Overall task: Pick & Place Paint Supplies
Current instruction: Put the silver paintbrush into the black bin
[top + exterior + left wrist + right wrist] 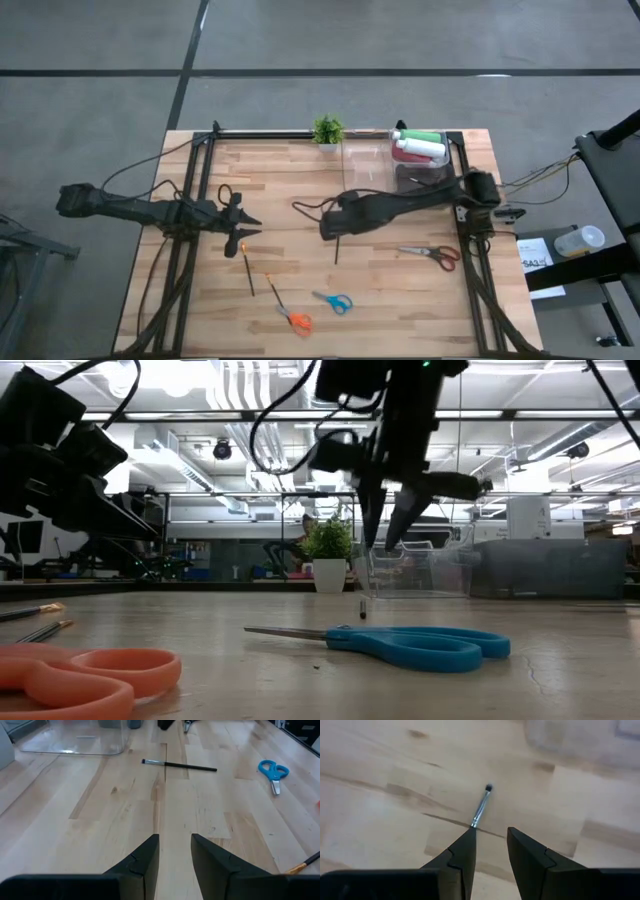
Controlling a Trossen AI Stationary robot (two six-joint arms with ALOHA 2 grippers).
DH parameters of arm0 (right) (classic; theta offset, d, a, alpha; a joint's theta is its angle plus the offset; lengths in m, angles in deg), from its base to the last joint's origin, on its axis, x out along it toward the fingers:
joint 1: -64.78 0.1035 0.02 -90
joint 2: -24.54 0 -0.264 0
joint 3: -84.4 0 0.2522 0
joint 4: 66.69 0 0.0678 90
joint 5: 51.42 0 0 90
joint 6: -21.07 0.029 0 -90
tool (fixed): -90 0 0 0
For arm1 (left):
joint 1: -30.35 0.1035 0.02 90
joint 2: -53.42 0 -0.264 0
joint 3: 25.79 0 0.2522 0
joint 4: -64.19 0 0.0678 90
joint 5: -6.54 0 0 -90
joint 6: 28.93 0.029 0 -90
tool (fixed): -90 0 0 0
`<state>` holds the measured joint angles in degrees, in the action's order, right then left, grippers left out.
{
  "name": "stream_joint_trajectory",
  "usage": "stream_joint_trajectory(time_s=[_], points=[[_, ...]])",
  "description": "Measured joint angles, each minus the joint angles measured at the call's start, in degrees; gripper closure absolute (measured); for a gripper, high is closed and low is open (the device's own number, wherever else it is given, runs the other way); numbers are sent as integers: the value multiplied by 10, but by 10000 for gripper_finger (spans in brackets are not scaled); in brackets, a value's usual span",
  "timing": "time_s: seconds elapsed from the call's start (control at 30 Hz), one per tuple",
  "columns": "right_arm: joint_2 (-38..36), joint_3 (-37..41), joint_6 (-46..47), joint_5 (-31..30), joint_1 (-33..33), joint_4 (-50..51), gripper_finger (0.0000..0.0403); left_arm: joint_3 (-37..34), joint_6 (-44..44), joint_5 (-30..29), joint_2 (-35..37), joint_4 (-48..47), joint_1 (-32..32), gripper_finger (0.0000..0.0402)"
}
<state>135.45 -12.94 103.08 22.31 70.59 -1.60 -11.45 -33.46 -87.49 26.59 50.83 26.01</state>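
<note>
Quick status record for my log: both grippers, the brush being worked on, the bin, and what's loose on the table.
right gripper: open, above black brush, mid-table
left gripper: open, empty, left side of table
bin: clear, back right, holds green, white and red bottles
other brushes: front left
scissors: red, blue, orange
plant: back edge

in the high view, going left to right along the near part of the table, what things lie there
orange-tipped brush → orange scissors → blue scissors → red-handled scissors
</note>
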Motion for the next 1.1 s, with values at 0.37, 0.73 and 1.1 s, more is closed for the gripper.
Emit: stream_joint_trajectory(time_s=[0.37,0.73,1.1], points=[[72,-48,37,11,3,12,296,0,0,0,0,0,0,280],[88,-48,36,-16,1,-5,296,0,0,0,0,0,0,280],[106,-44,35,-18,-3,-22,296,0,0,0,0,0,0,280]])
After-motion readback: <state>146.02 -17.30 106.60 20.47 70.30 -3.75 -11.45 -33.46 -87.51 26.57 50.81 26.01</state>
